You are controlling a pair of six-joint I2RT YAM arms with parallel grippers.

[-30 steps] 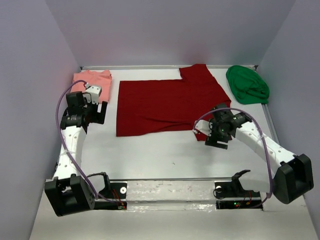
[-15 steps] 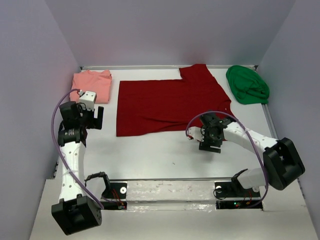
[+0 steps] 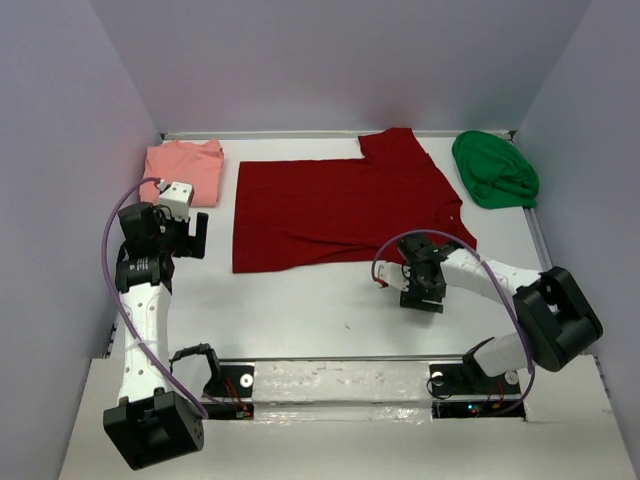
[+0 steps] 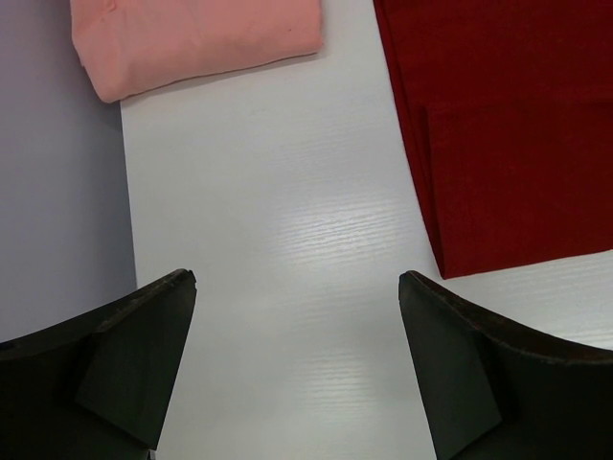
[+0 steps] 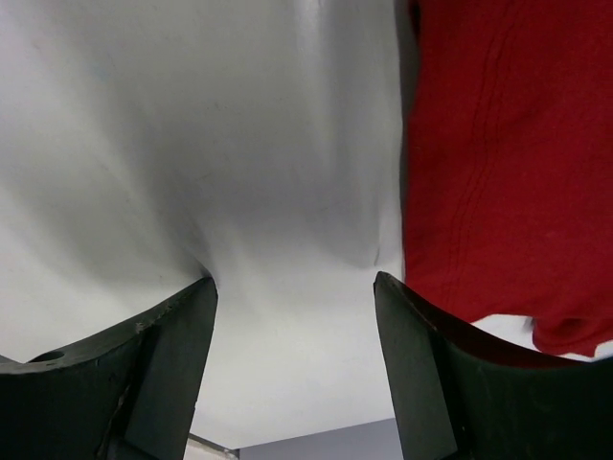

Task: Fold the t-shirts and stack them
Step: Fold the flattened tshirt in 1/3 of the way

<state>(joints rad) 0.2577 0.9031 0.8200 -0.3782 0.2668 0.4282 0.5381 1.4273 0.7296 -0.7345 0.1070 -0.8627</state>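
Note:
The dark red t-shirt [image 3: 340, 205] lies spread flat mid-table, one sleeve toward the back. A salmon-pink t-shirt [image 3: 185, 168] sits folded at the back left, and a green t-shirt [image 3: 495, 170] lies crumpled at the back right. My left gripper [image 3: 197, 237] hovers open over bare table between the pink shirt [image 4: 201, 38] and the red shirt's left edge [image 4: 508, 125], its jaws [image 4: 297, 278] holding nothing. My right gripper [image 3: 420, 293] is low over the table by the red shirt's near right corner. Its jaws [image 5: 295, 281] are open over bare table, with the red cloth [image 5: 498, 144] beside one finger.
Grey walls enclose the white table [image 3: 300, 300] on the left, back and right. A metal rail [image 3: 340, 375] with both arm bases runs along the near edge. The right arm's purple cable [image 3: 385, 262] loops over the table beside its wrist.
The right arm swung in toward the near side and sank by the red shirt's near right corner, jaws narrowing slightly. The left arm drew back from the pink shirt, then stayed still.

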